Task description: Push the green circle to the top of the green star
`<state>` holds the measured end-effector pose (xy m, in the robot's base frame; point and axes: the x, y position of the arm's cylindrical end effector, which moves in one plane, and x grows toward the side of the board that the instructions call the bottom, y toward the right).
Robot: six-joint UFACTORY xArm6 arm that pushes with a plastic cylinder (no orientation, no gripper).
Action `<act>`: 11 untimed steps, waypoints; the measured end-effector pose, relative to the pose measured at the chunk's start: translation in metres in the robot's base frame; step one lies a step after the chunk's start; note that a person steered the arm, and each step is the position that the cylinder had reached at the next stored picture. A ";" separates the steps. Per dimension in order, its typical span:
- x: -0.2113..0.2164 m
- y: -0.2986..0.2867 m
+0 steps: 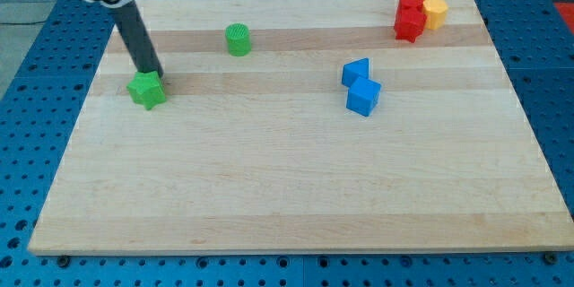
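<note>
While my tip [153, 73] touches green star [146, 91], green circle [238, 39] sits apart.

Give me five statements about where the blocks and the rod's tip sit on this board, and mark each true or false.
1. My tip is at the upper edge of the green star. True.
2. The green circle touches the green star. False: it stands apart, toward the view's upper right of the star.
3. Two blue blocks sit together right of the board's centre. True.
4. The red blocks lie at the view's bottom left. False: they are at the top right, beside the yellow blocks.
5. The green circle is left of the star. False: it is to the right.
</note>
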<state>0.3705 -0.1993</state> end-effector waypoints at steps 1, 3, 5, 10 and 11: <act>0.000 0.052; -0.051 0.142; -0.076 0.127; -0.078 0.009; -0.078 0.004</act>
<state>0.2922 -0.1953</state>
